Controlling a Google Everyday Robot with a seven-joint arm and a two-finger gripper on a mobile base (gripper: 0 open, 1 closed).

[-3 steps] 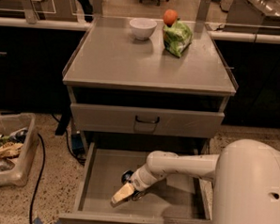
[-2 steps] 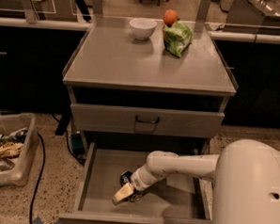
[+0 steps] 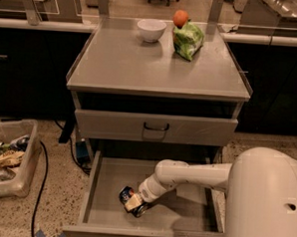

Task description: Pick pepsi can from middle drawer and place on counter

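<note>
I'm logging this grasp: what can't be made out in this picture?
All in the camera view:
- pepsi can: the gripper, low in the middle drawer, covers its middle, so the logo is hidden.
- middle drawer: its right side is behind the robot's arm and white body; its front is cut by the bottom edge.
- plastic bin: cut by the left edge, contents too small to name.

On the counter (image 3: 131,65) a bowl (image 3: 151,29) is set, with a green bag (image 3: 188,39) and an orange (image 3: 180,17) right of it. The gripper (image 3: 134,204) is found in the drawer (image 3: 110,178) below.
</note>
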